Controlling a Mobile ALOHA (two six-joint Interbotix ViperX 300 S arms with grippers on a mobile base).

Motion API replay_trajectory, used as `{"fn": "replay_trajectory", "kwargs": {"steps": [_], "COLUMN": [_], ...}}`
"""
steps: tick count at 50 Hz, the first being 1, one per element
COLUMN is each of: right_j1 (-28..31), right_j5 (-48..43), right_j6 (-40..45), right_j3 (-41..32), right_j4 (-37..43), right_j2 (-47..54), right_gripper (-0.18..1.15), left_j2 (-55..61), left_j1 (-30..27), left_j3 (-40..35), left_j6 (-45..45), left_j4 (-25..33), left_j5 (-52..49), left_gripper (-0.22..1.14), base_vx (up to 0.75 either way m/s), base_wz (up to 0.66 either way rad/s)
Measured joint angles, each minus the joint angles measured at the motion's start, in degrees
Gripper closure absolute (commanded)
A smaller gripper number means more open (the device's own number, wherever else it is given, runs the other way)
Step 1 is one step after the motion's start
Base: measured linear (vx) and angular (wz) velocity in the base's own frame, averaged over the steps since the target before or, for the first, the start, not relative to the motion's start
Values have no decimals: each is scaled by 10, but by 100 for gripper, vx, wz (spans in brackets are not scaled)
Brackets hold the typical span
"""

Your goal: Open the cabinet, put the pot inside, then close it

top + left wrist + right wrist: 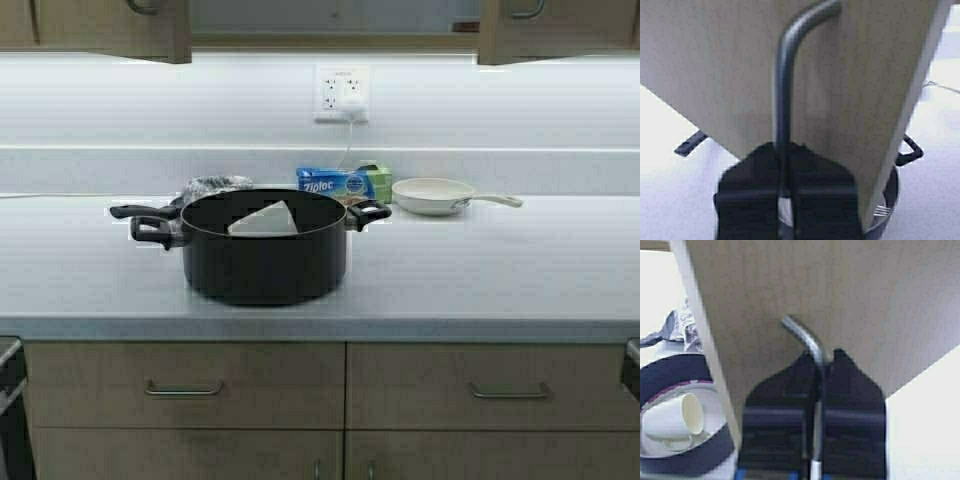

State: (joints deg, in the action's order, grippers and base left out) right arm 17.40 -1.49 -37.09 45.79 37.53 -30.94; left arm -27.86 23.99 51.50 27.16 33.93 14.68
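The large black pot [264, 245] stands on the countertop [500, 270], a little left of centre, with a loop handle on each side. It also shows in the left wrist view [891, 192] and in the right wrist view [675, 375], where a white cup lies inside it. The cabinet's two tan doors [100, 25] [560, 25] stand swung out at the top, with the grey inside [330, 15] between them. My left gripper [785, 150] is shut on the left door's metal bar handle [782, 85]. My right gripper [821, 360] is shut on the right door's handle [802, 332]. Neither gripper shows in the high view.
A long-handled black pan with grey cloth [210, 187] sits behind the pot. A Ziploc box [335, 182] and a shallow white pan [435, 195] stand near the back wall, under an outlet [342, 93]. Drawers [185, 385] lie below the counter.
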Motion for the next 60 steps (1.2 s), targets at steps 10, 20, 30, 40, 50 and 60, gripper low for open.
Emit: {"fn": "replay_trajectory", "kwargs": {"steps": [10, 20, 30, 40, 50, 60], "right_j1": [-15, -26, -9, 4, 89, 178], "right_j5": [56, 156, 247, 282, 215, 86], "right_j6": [21, 28, 43, 76, 91, 95], "right_j3": [-1, 4, 33, 38, 37, -11], "right_j4": [-6, -26, -74, -77, -78, -78], "right_j2": [-13, -56, -135, -184, -168, -62], "right_gripper": [14, -5, 5, 73, 88, 90], "left_j2": [-34, -81, -155, -217, -217, -121], "left_j1": [-30, -49, -38, -26, 38, 131], "left_j3": [10, 39, 84, 92, 64, -1], "left_j6": [13, 27, 29, 17, 2, -13], "left_j4": [-10, -21, -23, -23, -21, -21], "left_j5": [-72, -130, -168, -204, -186, -109], "left_gripper": [18, -7, 24, 104, 85, 89], "base_vx": [2, 2, -1, -2, -2, -2], "base_wz": [0, -3, 1, 2, 3, 3]}}
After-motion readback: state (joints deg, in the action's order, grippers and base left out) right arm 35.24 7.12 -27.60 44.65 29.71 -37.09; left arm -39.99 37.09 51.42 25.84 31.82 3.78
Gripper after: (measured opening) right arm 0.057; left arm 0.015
